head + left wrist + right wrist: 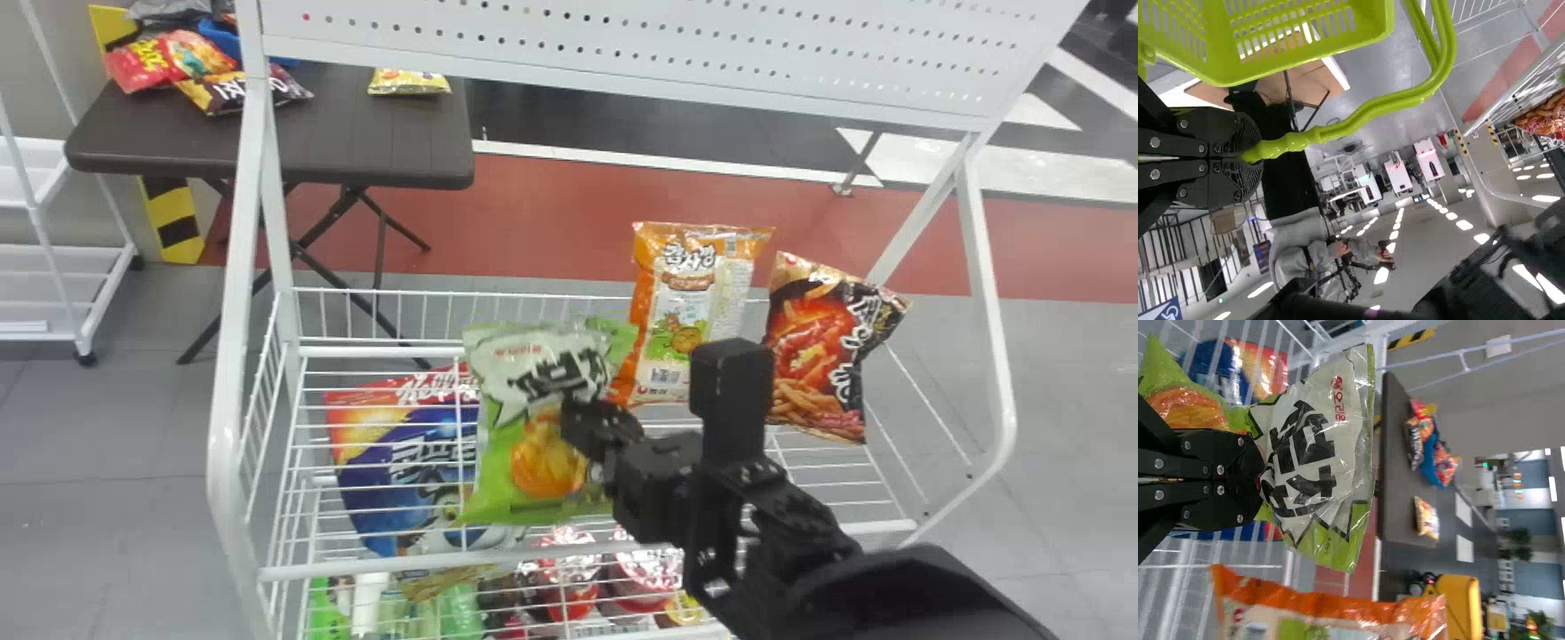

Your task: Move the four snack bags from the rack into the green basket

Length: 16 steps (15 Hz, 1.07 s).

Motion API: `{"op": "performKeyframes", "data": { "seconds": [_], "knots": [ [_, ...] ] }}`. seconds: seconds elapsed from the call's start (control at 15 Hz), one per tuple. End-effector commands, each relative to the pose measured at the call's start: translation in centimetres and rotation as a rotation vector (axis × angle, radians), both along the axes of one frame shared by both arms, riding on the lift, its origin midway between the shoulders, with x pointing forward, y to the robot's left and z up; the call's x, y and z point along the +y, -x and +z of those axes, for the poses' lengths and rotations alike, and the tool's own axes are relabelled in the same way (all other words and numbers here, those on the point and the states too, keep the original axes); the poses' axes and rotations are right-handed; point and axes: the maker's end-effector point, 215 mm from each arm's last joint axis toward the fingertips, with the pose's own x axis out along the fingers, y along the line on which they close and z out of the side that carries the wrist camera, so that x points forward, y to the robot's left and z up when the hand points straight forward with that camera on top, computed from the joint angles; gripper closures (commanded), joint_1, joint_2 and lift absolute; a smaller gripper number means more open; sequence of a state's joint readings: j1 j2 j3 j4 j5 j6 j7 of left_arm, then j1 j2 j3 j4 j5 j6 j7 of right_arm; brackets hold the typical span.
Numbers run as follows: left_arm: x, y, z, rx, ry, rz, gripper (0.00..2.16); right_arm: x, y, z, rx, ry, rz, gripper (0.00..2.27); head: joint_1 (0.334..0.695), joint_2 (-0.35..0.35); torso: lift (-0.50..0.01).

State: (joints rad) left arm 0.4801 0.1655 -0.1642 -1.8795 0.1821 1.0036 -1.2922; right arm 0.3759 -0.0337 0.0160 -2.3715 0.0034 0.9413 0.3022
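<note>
In the head view my right gripper (pixel 591 427) is over the rack's wire shelf (pixel 400 564), shut on the green and white snack bag (pixel 533 444). An orange bag (pixel 685 320) and a black and red bag (pixel 818 347) stand to the right of it. Seen from the right wrist, the fingers of the gripper (pixel 1258 477) pinch the middle of the green bag (pixel 1318 453), with the orange bag (pixel 1331 613) beside it. In the left wrist view my left gripper (pixel 1248 157) is shut on the handle (pixel 1358 120) of the green basket (pixel 1285 40).
A blue and red bag (pixel 409 471) lies on a lower level, left of the held bag, with several packages and red-lidded items (pixel 569 569) below. White frame posts (pixel 236 356) and a perforated panel (pixel 622 44) border the rack. Behind stands a dark table (pixel 356 142) with snack bags.
</note>
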Motion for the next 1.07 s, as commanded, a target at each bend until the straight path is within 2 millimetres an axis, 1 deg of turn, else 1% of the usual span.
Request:
{"op": "performKeyframes", "data": {
  "seconds": [0.0, 0.07, 0.13, 0.27, 0.4, 0.47, 0.6, 0.67, 0.73, 0.8, 0.87, 1.0],
  "knots": [
    [-0.1, 0.1, -0.1, 0.012, -0.005, -0.003, 1.85, -1.5, 5.6, 0.1, 0.079, -0.019, 0.000, 2.12, 0.695, -0.331, 0.000],
    [-0.2, 0.0, 0.0, 0.013, -0.006, -0.001, 1.85, -1.8, 7.4, 0.4, 0.097, -0.037, 0.006, 2.12, 0.695, -0.350, 0.000],
    [-0.2, 0.1, -0.1, 0.020, -0.005, 0.005, 1.85, -2.0, 9.2, 0.2, 0.123, -0.063, 0.018, 2.12, 0.695, -0.350, 0.000],
    [-0.2, 0.1, -0.1, 0.019, -0.006, 0.009, 1.85, -2.7, 13.8, -1.3, 0.216, -0.094, 0.023, 2.12, 0.695, -0.350, 0.000],
    [-0.3, 0.1, -0.1, 0.020, -0.004, 0.010, 1.85, -3.7, 17.6, -4.4, 0.349, -0.102, 0.003, 2.12, 0.695, -0.350, 0.000],
    [-0.4, 0.1, -0.1, 0.021, -0.003, 0.011, 1.85, -4.0, 19.8, -6.7, 0.438, -0.111, -0.008, 2.12, 0.695, -0.350, 0.000],
    [-0.5, 0.2, -0.1, 0.022, -0.002, 0.011, 1.85, -4.3, 22.3, -10.4, 0.535, -0.138, -0.015, 2.12, 0.695, -0.350, 0.000],
    [-0.5, 0.1, -0.1, 0.019, 0.000, 0.012, 1.85, -4.5, 23.3, -12.1, 0.574, -0.143, -0.021, 2.12, 0.695, -0.350, 0.000],
    [-0.6, 0.1, -0.1, 0.019, 0.000, 0.011, 1.85, -4.3, 24.1, -13.5, 0.608, -0.153, -0.022, 2.12, 0.695, -0.350, 0.000],
    [-0.7, 0.1, 0.0, 0.019, 0.002, 0.012, 1.85, -3.7, 25.0, -14.6, 0.637, -0.161, -0.012, 2.12, 0.695, -0.350, 0.000],
    [-0.7, 0.1, 0.0, 0.019, 0.002, 0.012, 1.85, -2.6, 25.7, -15.7, 0.661, -0.173, 0.008, 2.12, 0.695, -0.350, 0.000],
    [-0.6, 0.2, -0.1, 0.019, 0.002, 0.014, 1.85, -0.7, 26.3, -17.0, 0.684, -0.176, 0.048, 2.12, 0.695, -0.350, 0.000]
  ]
}}
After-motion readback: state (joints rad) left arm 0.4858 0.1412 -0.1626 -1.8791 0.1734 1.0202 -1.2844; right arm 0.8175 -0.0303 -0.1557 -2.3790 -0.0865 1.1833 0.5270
